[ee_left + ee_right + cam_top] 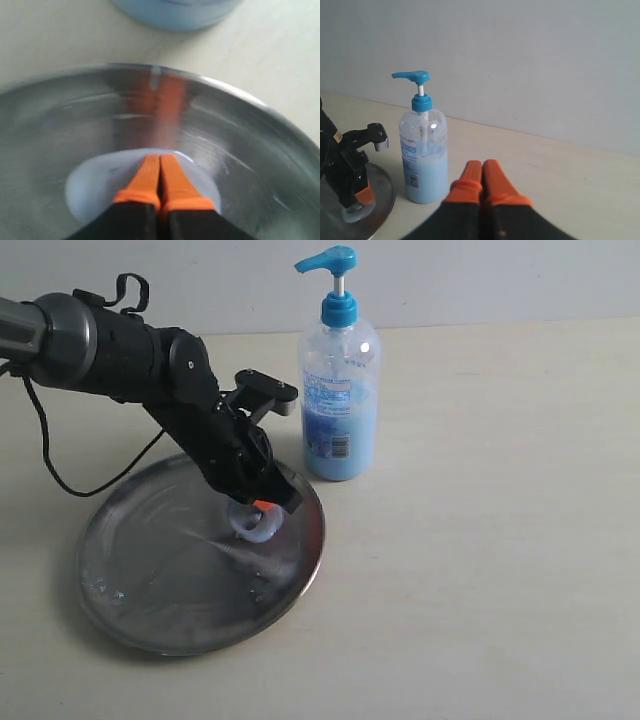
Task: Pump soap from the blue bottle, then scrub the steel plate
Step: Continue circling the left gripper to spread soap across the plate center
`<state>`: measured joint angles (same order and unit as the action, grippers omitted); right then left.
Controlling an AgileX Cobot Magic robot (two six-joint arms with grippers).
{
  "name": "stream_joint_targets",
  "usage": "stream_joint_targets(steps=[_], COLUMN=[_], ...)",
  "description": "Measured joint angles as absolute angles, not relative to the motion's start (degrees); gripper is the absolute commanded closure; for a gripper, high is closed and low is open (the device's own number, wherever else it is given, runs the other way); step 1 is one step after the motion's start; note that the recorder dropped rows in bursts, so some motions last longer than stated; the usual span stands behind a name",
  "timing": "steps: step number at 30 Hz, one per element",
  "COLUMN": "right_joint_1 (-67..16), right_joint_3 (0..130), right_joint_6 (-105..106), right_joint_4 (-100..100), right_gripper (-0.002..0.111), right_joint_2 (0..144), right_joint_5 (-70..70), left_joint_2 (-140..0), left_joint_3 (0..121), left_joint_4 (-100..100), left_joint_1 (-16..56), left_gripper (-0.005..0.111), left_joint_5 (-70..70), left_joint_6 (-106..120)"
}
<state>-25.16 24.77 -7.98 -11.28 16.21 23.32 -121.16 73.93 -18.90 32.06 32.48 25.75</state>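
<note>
The steel plate (130, 625) lies at the left of the table, streaked with smears. A pale blue blob of soap (255, 528) sits on its right part. My left gripper (263, 507) is shut, its orange fingertips pressed down into the soap (95, 187) on the steel plate (250, 145). The blue bottle (340, 410) stands upright just beyond the plate's right rim, its pump head raised. My right gripper (482, 164) is shut and empty, hanging in the air off to the side of the blue bottle (425, 160); it is outside the exterior view.
The left arm's black body and its cable (60, 465) reach in from the upper left over the plate. A pale wall stands behind the table. Bare tabletop (500, 540) spreads to the right of the bottle and plate.
</note>
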Motion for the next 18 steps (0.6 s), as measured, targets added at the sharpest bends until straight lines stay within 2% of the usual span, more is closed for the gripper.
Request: stream_joint_targets(steps=[11, 18], right_joint_1=[-25.16, -25.16], right_joint_3=[24.77, 24.77], right_joint_6=[-7.98, -7.98], right_joint_4=[-11.14, -11.14], right_gripper=[0.108, 0.108], right_joint_2=[16.21, 16.21], right_joint_5=[23.32, 23.32], left_joint_2=[-121.16, -121.16], left_joint_3=[73.93, 74.14], left_joint_4=[-14.72, -14.41], left_joint_1=[27.62, 27.27], left_gripper=[0.106, 0.106], left_joint_5=[32.65, 36.87], left_joint_6=[21.62, 22.21])
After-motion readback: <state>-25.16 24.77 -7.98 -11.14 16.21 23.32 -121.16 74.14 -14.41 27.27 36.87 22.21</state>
